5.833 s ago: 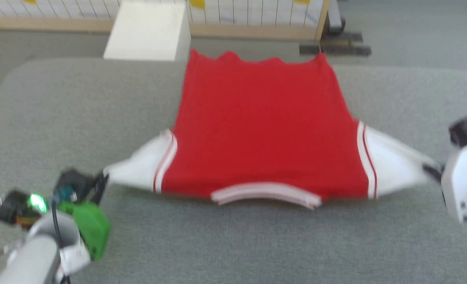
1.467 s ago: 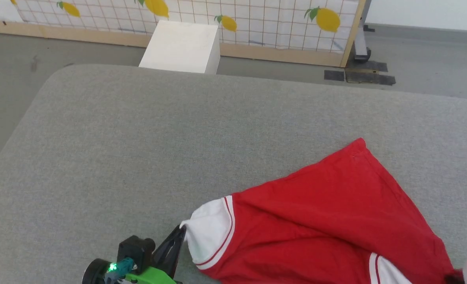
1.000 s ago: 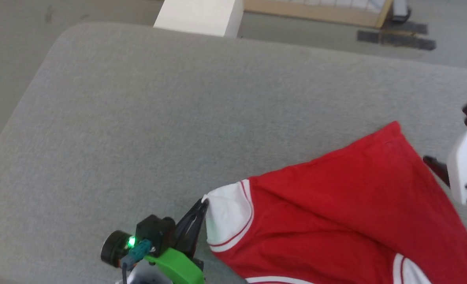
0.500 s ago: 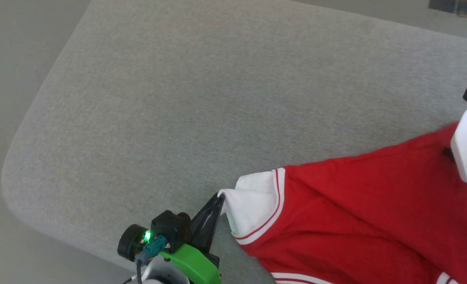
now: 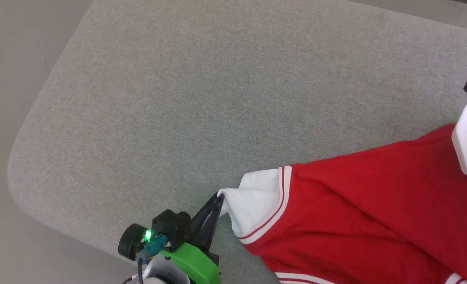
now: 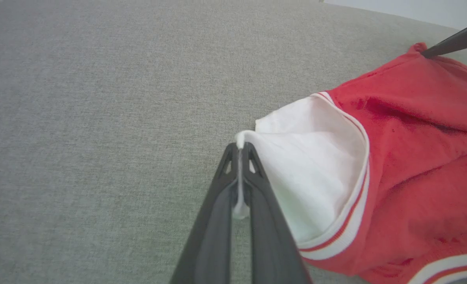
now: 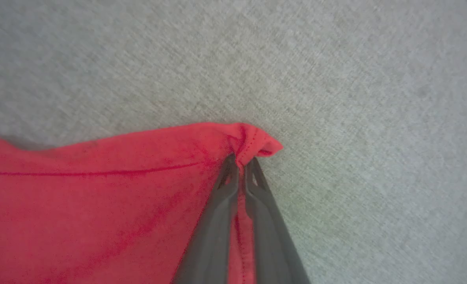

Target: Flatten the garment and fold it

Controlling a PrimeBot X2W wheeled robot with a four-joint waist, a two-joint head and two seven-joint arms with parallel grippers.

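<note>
Red jersey T-shirt with white striped-trim sleeves [image 5: 359, 213] is lying rumpled on the grey fabric pad [image 5: 170, 98], and I'm pinching its sleeve tip [image 6: 308, 173] in my left gripper [image 6: 240, 152] and a red corner [image 7: 257, 144] in my right gripper [image 7: 239, 163], readying to stretch it flat.

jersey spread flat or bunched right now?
Bunched, not flat: the garment shows creases and a puckered white sleeve pinched by the left gripper; the right gripper pinches a red corner.
</note>
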